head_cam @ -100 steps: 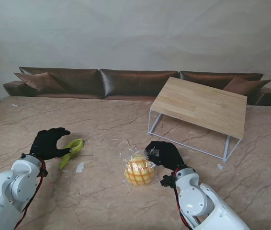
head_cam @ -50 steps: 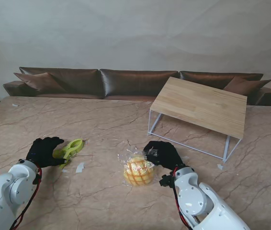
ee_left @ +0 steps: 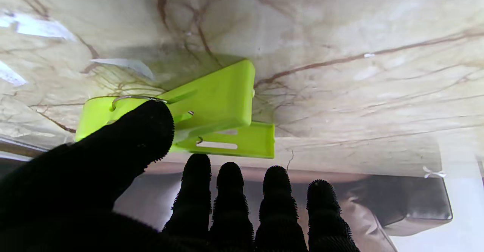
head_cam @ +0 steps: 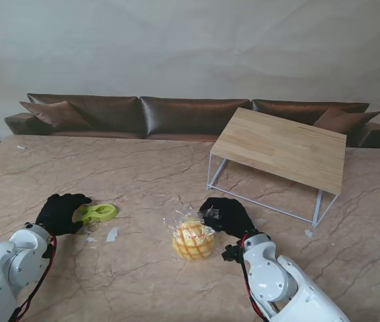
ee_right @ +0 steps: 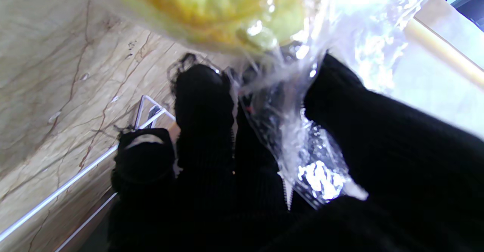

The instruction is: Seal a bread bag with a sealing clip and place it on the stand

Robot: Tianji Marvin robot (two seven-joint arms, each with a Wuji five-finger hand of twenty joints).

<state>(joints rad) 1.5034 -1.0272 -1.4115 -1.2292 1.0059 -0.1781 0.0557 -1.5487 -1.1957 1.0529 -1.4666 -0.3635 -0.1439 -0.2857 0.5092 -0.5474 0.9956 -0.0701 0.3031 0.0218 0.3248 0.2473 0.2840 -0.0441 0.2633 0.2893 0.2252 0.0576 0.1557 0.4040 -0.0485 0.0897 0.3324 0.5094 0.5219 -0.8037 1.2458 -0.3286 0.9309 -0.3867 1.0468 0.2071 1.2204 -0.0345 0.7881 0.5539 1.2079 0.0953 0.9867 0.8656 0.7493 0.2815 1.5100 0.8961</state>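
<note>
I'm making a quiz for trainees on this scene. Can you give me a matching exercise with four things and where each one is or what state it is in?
Things:
1. sealing clip
2. bread bag
3. stand
4. left robot hand

States:
A. nothing on its wooden top
B. its neck gathered in the right robot hand
C. thumb resting on the clip
D. lime green, on the table

Pairs: 1-D, 2-B, 3-A, 4-C

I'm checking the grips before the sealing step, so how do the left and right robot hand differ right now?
The left robot hand is open with its thumb resting on the green sealing clip, while the right robot hand grips the bread bag by its clear plastic neck. The left only touches something rigid, the right holds something crumpled. Both wear black gloves and sit low at the table.
</note>
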